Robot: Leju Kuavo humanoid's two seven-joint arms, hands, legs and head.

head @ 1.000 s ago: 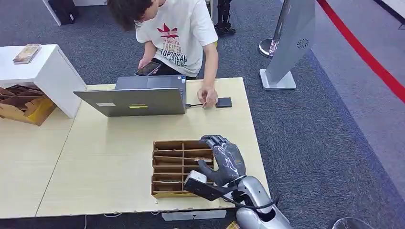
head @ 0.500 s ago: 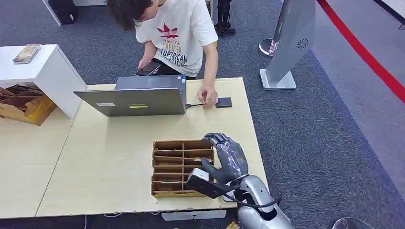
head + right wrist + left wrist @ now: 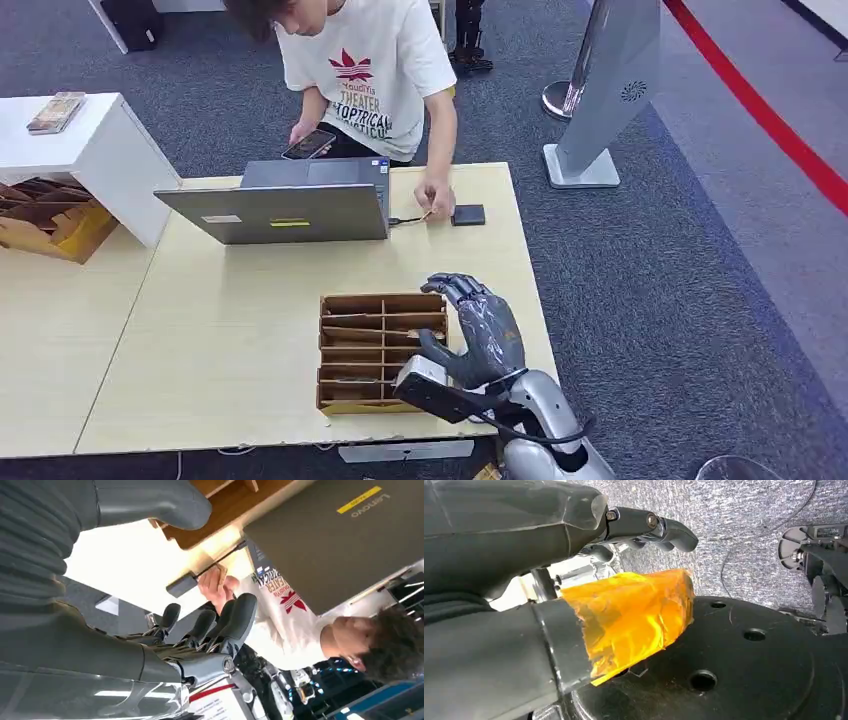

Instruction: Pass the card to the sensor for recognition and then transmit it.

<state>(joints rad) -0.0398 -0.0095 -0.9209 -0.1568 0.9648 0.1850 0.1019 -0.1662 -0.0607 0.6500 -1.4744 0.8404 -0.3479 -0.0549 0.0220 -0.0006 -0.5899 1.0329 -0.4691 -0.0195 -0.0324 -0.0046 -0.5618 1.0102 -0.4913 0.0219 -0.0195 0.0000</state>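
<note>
At the right end of the wooden organizer (image 3: 380, 352) you have the right hand (image 3: 478, 330) raised above the table (image 3: 220, 340), palm toward the box, its fingers (image 3: 455, 287) spread apart and curved over the far right compartments, its thumb (image 3: 432, 348) reaching toward the box's right wall. Nothing sits between those fingers: the hand is released and holds no card. In the right wrist view the fingertips (image 3: 235, 620) fan out loosely with open gaps between them, and past them you see the sensor (image 3: 181, 584) on the tabletop. Well beyond the fingertips, at the far edge of the table, a person's hand (image 3: 435, 203) holds the card (image 3: 428, 215) just beside the small black sensor (image 3: 468, 214), which is cabled to the open laptop (image 3: 280, 205); whether the card touches the sensor cannot be told. The person holds a phone (image 3: 309, 144) in the other hand. Your left hand (image 3: 574, 575) hangs over grey carpet; its dark fingers (image 3: 659, 527) are fully open over a thumb wrapped in orange tape (image 3: 634, 615), and they grasp nothing.
</note>
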